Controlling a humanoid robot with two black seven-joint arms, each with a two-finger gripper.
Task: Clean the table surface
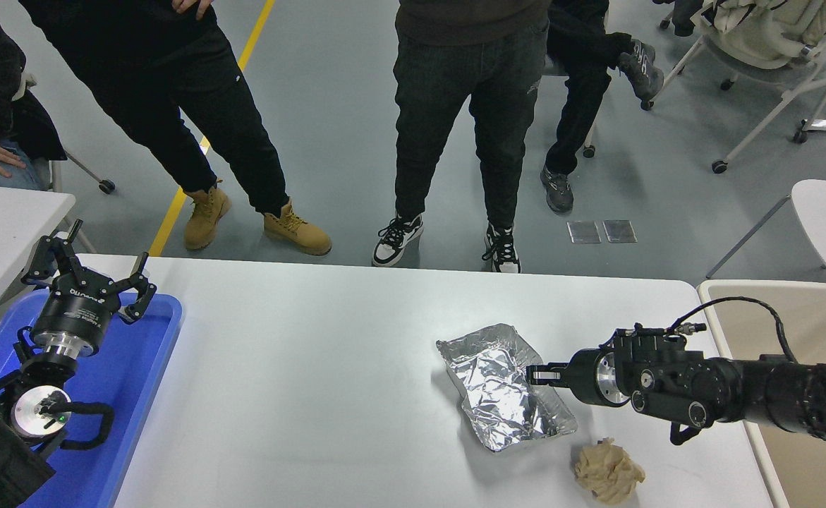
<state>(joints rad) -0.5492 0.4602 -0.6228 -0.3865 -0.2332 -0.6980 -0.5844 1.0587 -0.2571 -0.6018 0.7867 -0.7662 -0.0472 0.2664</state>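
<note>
People stand on the grey floor beyond the tabletop [328, 367], which fills the foreground. The right end effector [534, 375] is clenched on the foil tray [501, 391]; the crumpled paper ball [606, 471] lies just beside the tray. The left end effector [88, 279] hangs released.

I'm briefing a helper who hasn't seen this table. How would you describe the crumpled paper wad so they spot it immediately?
Start at the large white table surface and go to its near right corner. Beside the right gripper lies a shiny foil tray; the crumpled paper wad sits just nearer than it. It is beige, dull and lumpy, unlike the silver tray.
</note>
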